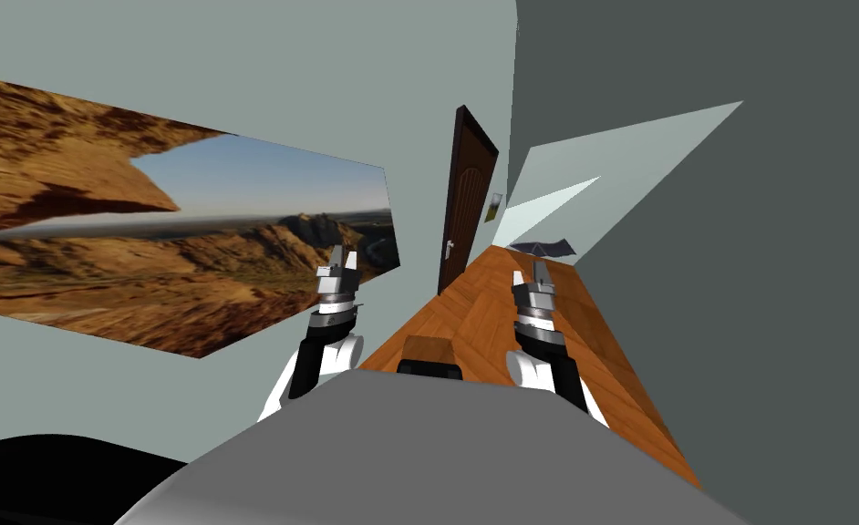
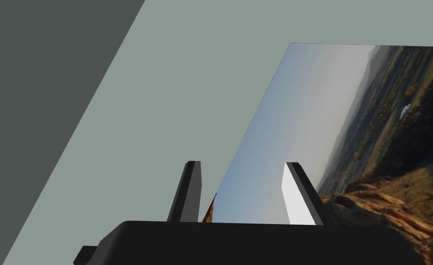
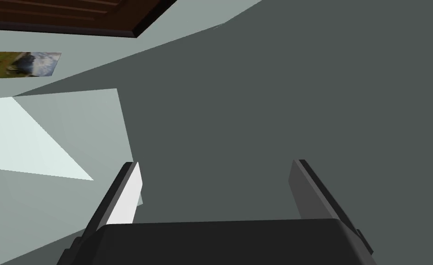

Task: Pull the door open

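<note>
Left gripper (image 1: 343,257), jaws spread, hangs by the landscape mural (image 1: 145,264). Ahead, the dark brown panelled door (image 1: 466,191), pale lever handle (image 1: 450,248), stands at the wood floor's (image 1: 491,314) left edge, perhaps shut. Open floor lies between them. Right gripper (image 1: 527,273), jaws wide apart.

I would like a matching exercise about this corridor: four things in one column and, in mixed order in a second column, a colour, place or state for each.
Column one:
1 door
2 floor
3 right gripper
4 small picture

Column two:
A orange-brown planks
B fingers open, holding nothing
C dark brown
D on the wall beyond the door

Pairs: 1-C; 2-A; 3-B; 4-D
</note>
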Motion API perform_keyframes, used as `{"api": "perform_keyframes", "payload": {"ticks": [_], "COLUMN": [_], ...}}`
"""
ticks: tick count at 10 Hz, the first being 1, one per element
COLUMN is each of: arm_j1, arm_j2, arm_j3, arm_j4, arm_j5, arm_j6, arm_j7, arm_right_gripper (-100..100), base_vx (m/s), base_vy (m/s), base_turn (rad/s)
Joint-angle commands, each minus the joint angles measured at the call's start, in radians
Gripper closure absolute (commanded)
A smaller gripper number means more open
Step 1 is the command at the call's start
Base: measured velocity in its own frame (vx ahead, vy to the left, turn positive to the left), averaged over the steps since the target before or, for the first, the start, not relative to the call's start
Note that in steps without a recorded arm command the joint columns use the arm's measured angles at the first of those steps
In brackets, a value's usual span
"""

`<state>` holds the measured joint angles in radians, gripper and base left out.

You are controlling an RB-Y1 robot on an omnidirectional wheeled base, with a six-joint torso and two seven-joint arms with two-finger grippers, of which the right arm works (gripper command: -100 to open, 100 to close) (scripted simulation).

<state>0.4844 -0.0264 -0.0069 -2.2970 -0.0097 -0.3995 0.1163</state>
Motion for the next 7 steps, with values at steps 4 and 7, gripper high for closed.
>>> {"api": "perform_keyframes", "payload": {"ticks": [4, 7], "arm_j1": [-0.053, -0.083], "arm_j2": [-0.036, -0.055], "arm_j3": [0.011, 0.021], "arm_j4": [0.099, 0.163], "arm_j5": [0.054, 0.09], "arm_j6": [0.001, 0.0], "arm_j7": [0.069, 0.115], "arm_right_gripper": [-100, -100], "base_vx": [0.157, 0.165], "base_vy": [-0.089, -0.115], "base_turn": [0.106, 0.114]}}
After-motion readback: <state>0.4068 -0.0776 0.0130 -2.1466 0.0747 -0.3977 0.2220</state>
